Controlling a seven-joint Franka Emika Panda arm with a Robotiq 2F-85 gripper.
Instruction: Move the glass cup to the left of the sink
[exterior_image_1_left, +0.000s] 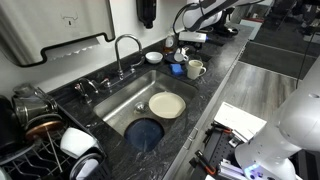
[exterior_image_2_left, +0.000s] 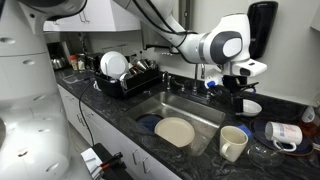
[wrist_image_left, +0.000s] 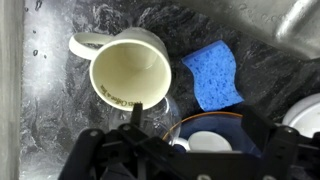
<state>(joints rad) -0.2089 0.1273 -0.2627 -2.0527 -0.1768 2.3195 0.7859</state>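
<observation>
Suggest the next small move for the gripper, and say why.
Probably a short, straight descent onto the glass cup. In the wrist view it sits just ahead of the gripper, whose jaws look open with nothing held. The cream mug and blue sponge crowd it closely, so I'd stay centred on the glass.

Dim, soft indoor light; small, slightly blurry frames throughout.
</observation>
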